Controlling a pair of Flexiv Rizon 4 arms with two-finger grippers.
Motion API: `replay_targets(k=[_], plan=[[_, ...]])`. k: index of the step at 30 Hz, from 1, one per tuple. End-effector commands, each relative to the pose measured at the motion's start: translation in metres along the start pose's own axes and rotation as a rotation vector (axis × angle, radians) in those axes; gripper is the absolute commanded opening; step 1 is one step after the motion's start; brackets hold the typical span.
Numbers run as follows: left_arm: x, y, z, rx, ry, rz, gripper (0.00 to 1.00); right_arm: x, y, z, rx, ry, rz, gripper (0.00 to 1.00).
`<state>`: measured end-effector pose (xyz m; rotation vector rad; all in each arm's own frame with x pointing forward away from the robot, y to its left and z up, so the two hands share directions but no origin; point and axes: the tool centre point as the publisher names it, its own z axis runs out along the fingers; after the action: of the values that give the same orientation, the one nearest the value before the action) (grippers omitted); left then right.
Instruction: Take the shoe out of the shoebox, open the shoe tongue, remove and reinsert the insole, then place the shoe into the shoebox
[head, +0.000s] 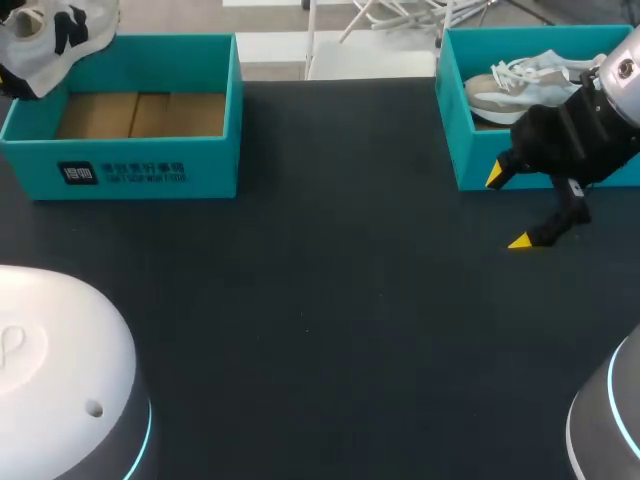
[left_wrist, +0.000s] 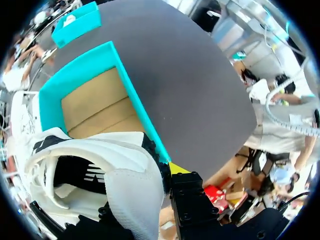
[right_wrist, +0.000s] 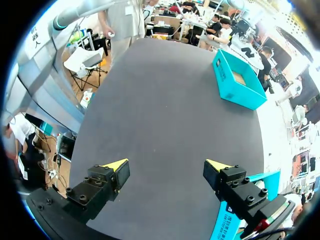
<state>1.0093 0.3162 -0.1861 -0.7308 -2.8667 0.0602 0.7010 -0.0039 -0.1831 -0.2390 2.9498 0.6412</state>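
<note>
A white shoe with black markings (head: 50, 35) hangs over the far left corner of the left teal shoebox (head: 130, 165). My left gripper (left_wrist: 150, 181) is shut on the white shoe (left_wrist: 120, 170) at its collar, with one yellow fingertip (left_wrist: 177, 168) showing beside it. The left shoebox (left_wrist: 135, 100) below it shows only its brown cardboard floor. A second, beige-and-white shoe (head: 520, 80) lies in the right teal shoebox (head: 465, 150). My right gripper (head: 508, 208) stands open just in front of that box, high over the mat; the right gripper (right_wrist: 167, 167) has nothing between its fingers.
A black mat (head: 330, 300) covers the table between the two boxes. The right shoebox (right_wrist: 235, 220) stands close beside my right gripper's finger. The left shoebox (right_wrist: 237, 80) is far ahead of it across the mat. The arms' white bases (head: 60, 370) fill the near corners.
</note>
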Motion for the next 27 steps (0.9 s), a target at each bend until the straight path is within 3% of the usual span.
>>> replay_targets(k=[1,27], plan=[[-0.0223,0.0115,-0.0107,-0.238,0.297,0.908,0.0,-0.0013,0.0006,0.0016,0.002,0.002,0.0,1.0],[-0.0246,0.0104,-0.0104,-0.236,0.305,0.922,0.0,-0.0013,0.0006,0.0016,0.002,0.002,0.0,1.0]])
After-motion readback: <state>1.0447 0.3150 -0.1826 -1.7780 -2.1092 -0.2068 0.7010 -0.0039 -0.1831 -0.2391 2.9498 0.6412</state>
